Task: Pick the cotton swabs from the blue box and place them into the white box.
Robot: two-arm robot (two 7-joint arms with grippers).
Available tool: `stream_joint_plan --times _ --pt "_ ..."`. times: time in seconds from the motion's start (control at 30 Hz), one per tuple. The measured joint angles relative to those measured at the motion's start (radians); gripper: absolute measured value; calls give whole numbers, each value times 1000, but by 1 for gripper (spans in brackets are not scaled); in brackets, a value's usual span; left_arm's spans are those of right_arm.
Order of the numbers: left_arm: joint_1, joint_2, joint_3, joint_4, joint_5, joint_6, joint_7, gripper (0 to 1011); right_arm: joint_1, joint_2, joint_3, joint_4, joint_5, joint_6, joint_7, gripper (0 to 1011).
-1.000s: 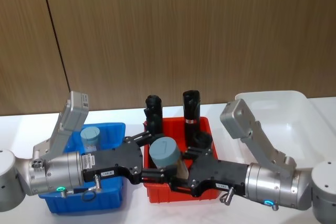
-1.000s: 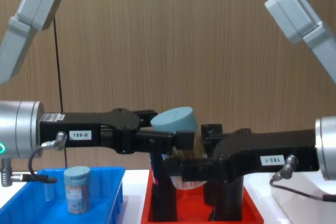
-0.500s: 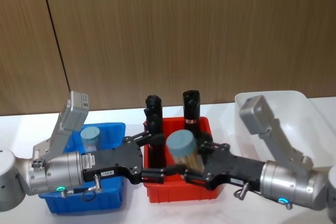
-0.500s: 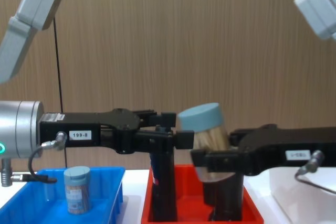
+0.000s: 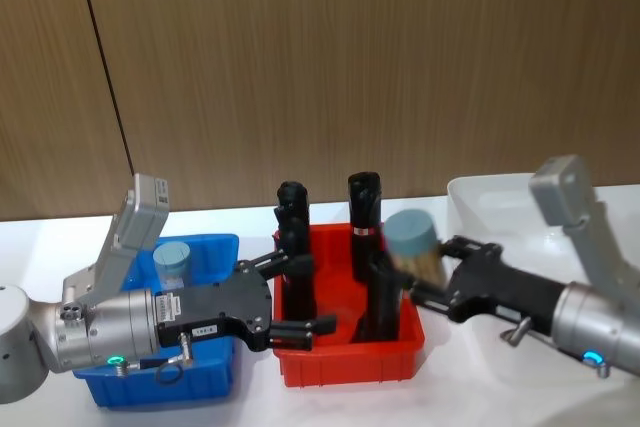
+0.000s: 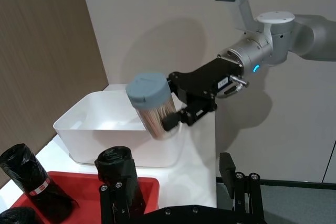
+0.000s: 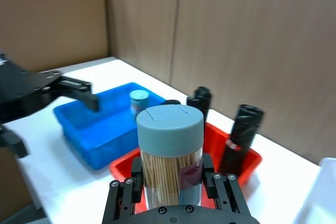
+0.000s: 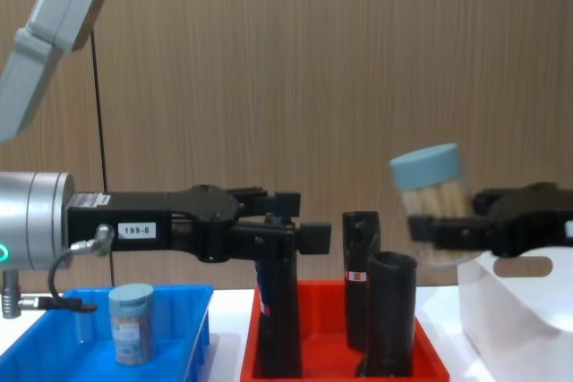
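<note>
My right gripper point(image 5: 438, 271) is shut on a jar of cotton swabs point(image 5: 408, 237), clear with a grey-blue lid. It holds the jar tilted in the air above the right end of the red bin, beside the white box point(image 5: 520, 195). The chest view has this jar point(image 8: 430, 187) mostly above the white box's point(image 8: 501, 310) near rim. A second jar of cotton swabs point(image 5: 172, 261) stands upright in the blue box point(image 5: 214, 371). Over the left half of the red bin my left gripper point(image 5: 294, 295) hovers open, nothing between its fingers.
A red bin point(image 5: 345, 362) sits between the blue and white boxes, with three tall black cylinders point(image 5: 364, 209) standing in it. A wooden wall stands close behind the white table point(image 5: 40, 237). The right wrist view looks past the held jar point(image 7: 170, 150) to the blue box point(image 7: 100, 124).
My right gripper has carried the jar to the right, away from the left gripper's fingers and toward the white box. The left gripper has stayed open and still.
</note>
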State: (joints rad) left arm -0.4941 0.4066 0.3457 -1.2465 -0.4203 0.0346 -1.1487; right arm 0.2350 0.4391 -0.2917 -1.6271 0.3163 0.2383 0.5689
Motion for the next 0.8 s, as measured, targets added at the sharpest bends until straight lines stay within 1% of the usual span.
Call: stream_joint_plan --times 0.1,0.13,0.23,0.37,0.4,0.6,0.63,0.8 --pt "0 0 0 0 0 0 0 1003 -1 18 19 4 19 -6 -28 659" --pt "0 0 0 0 0 0 0 1003 -1 18 19 4 19 -6 -28 660" --pt "0 0 0 0 0 0 0 1003 -1 34 39 12 35 -12 -56 660" --pt "0 0 0 0 0 0 0 1003 0 49 56 23 48 -17 -84 659" --pt "0 0 0 0 0 0 0 1003 0 49 56 23 48 -17 -84 660" --pt "0 0 0 0 0 0 0 1003 9 68 82 56 56 -20 -142 659" --pt "0 0 0 0 0 0 0 1003 9 68 82 56 56 -20 -142 659" --pt "0 0 0 0 0 0 0 1003 26 73 95 106 52 -15 -186 660"
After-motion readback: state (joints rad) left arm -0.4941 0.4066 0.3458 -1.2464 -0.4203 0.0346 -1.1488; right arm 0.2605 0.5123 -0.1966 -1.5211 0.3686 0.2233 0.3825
